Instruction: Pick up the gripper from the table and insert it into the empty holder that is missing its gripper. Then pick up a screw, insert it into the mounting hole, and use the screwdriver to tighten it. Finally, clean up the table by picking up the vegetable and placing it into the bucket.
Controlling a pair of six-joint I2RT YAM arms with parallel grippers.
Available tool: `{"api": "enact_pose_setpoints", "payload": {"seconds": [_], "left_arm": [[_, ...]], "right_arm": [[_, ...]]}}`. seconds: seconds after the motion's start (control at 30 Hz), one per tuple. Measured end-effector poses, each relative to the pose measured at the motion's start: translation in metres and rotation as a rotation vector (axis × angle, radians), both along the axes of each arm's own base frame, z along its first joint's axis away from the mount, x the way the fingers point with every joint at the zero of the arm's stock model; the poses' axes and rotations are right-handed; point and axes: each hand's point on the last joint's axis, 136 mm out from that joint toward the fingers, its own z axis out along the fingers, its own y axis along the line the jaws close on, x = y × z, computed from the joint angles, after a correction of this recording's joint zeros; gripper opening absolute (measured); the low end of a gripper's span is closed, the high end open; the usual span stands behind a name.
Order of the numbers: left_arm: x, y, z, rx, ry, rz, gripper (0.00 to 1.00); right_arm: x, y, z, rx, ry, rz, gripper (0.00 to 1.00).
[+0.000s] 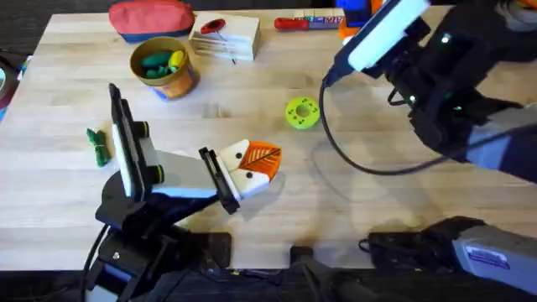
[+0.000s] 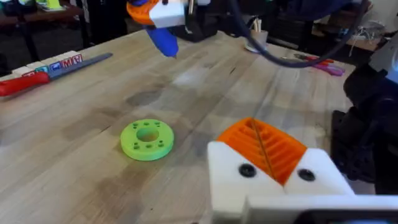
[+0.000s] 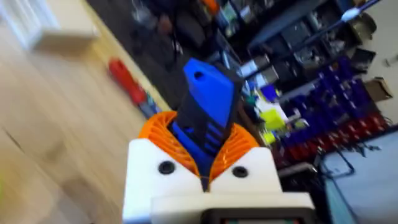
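Observation:
My right gripper is shut on the blue screwdriver, which stands between its orange pads. It hangs above the table's far right; the left wrist view shows it farther off with the screwdriver's tip pointing down. My left gripper lies low at the table's middle, shut, orange pads pressed together with nothing between them. The dark green vegetable lies at the left. The yellow-orange bucket stands at the back left. The loose gripper, the empty holder and the screw are out of view.
A green disc with small holes lies just beyond my left gripper. A red pouch, a white box and a red-handled file line the back edge. A black cable loops over the right half.

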Motion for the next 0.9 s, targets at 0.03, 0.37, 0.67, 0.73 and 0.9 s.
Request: {"api": "enact_pose_setpoints", "payload": {"seconds": [0.03, 0.37, 0.67, 0.73, 0.9], "left_arm": [[0.000, 0.000, 0.000, 0.000, 0.000, 0.000, 0.005], [0.000, 0.000, 0.000, 0.000, 0.000, 0.000, 0.005], [0.000, 0.000, 0.000, 0.000, 0.000, 0.000, 0.005], [0.000, 0.000, 0.000, 0.000, 0.000, 0.000, 0.005], [0.000, 0.000, 0.000, 0.000, 0.000, 0.000, 0.005]], "right_arm": [[0.005, -0.006, -0.010, -0.041, 0.017, -0.018, 0.007], [0.021, -0.019, -0.153, -0.602, 0.235, 0.083, 0.007], [0.020, -0.021, -0.166, -0.633, 0.263, 0.091, 0.494], [0.021, -0.020, -0.163, -0.601, 0.258, 0.079, 0.778], [0.028, -0.016, -0.149, -0.503, 0.244, 0.044, 0.992]]}}
